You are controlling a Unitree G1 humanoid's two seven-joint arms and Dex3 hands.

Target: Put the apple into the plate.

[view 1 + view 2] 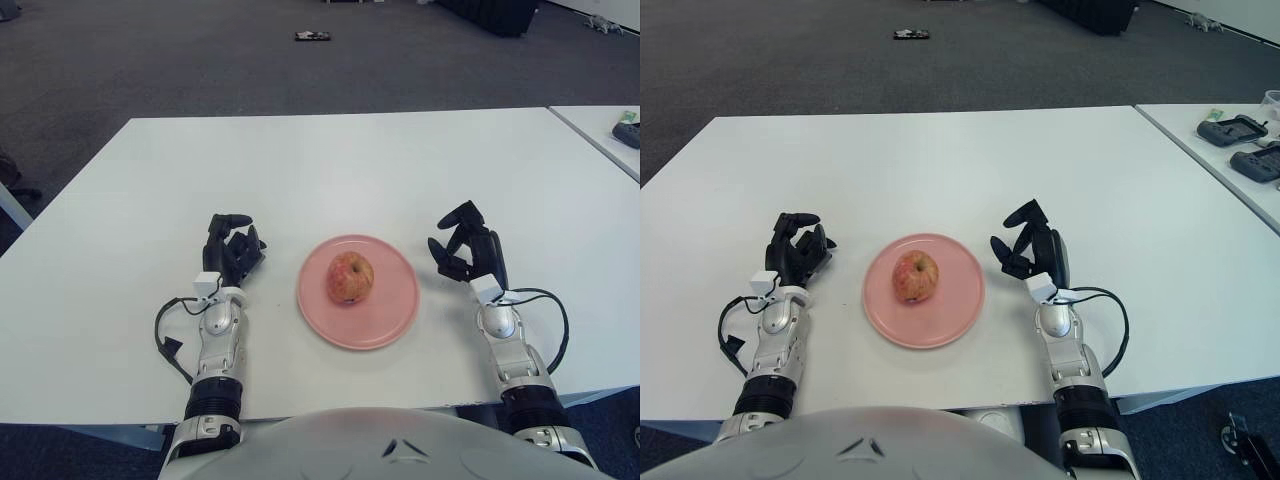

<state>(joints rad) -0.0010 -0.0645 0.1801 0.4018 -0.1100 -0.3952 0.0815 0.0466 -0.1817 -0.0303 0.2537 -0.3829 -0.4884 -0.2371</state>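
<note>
A red-yellow apple [350, 277] stands upright on the pink plate [392, 312] near the table's front edge, a little left of the plate's middle. My right hand [463, 250] is just right of the plate, fingers nearly closed and holding nothing, a small gap from the rim. On the plate's left my left hand [232, 248] shows with loosely curled fingers that grip nothing.
The white table [330, 170] stretches far back behind the plate. A second table [1230, 140] at the right carries dark devices [1236, 128]. A small dark object [312, 36] lies on the grey carpet beyond.
</note>
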